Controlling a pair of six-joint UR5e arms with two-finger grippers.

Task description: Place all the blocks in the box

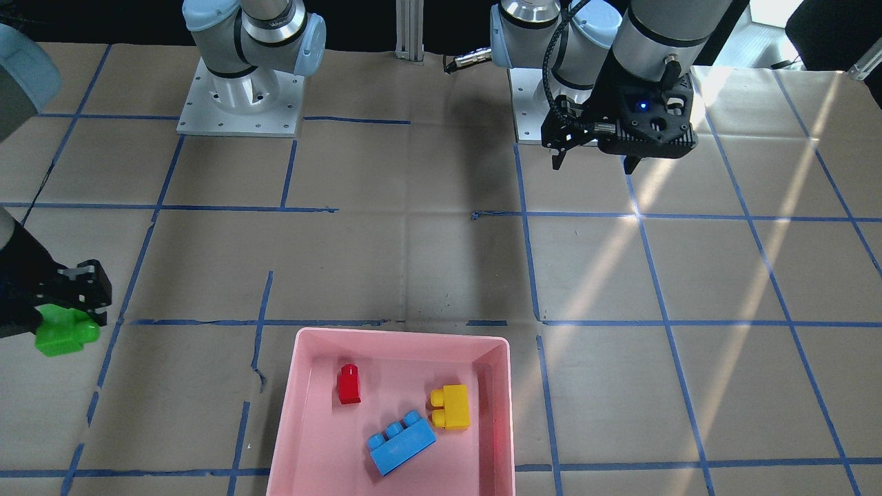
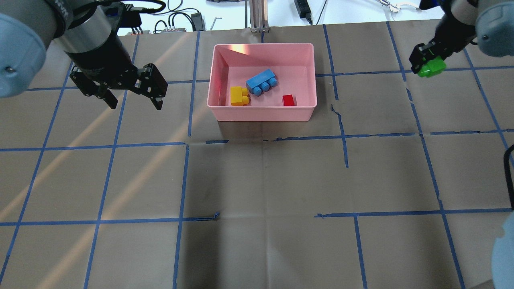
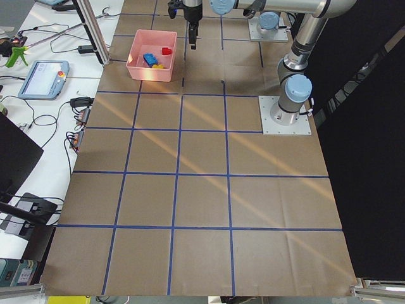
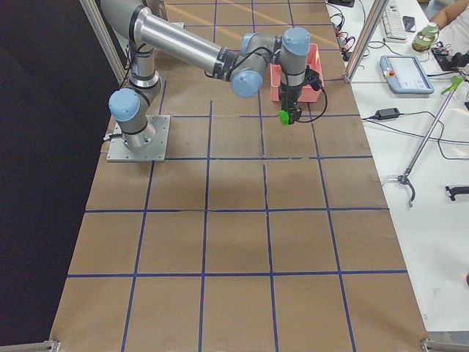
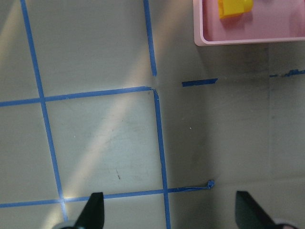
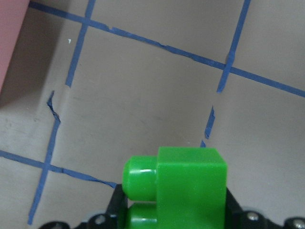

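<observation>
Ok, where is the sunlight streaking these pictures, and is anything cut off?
Front-facing view: bright diagonal sun bands cross the table on the picture's right. Overhead view: fainter bands on the left, plus a lit patch on the box far inner wall. Right wrist view: the green block sits very close, cropped at the bottom.

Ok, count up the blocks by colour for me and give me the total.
green block: 1
red block: 1
yellow block: 1
blue block: 1
Total: 4 blocks, 3 in the box and 1 outside it.
</observation>
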